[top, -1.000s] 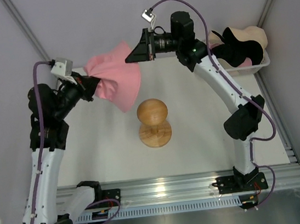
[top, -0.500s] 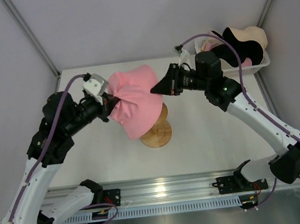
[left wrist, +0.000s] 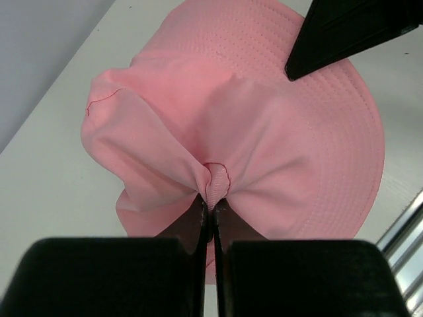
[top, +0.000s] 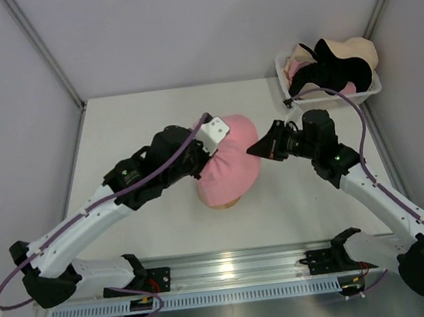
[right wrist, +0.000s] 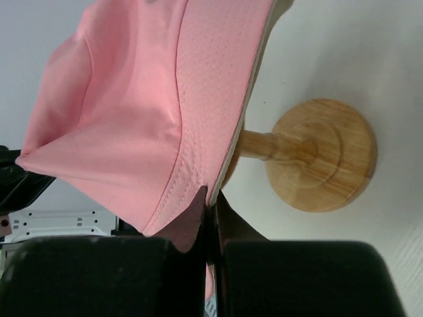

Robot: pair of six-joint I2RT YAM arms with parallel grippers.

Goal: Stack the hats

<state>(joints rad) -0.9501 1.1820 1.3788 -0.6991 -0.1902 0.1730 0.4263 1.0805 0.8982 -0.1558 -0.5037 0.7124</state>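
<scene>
**A:** Where is the pink fabric bucket hat right now?

**B:** It is draped over the round-topped wooden stand and stretched between the two sets of fingers. In the right wrist view the stand's stem and round base show just past the fingertips, below the brim. The stand's head is hidden under the cloth, so I cannot tell whether the crown is fully seated on it.

**A:** And the grips?

**B:** The left gripper is pinched tight on a gathered fold of the pink cloth, which fans out from between its fingers. The right gripper is clamped on the stitched brim edge at the opposite side.

**A:** How should this step be finished well?

**B:** I'd lower both sides evenly so the crown centres on the head, with no sideways pull. The stand looks steady on its wide base. Ease the tension first, then let go one side at a time. Draw the fingers straight away from the cloth, because soft fabric can snag and drag the hat off. The bunched fold on the left will probably need to relax downward before those fingers part.

**A:** And the other hats?

**B:** A black hat and a cream-beige hat lie in the white lattice basket, well beyond the right fingers.
</scene>
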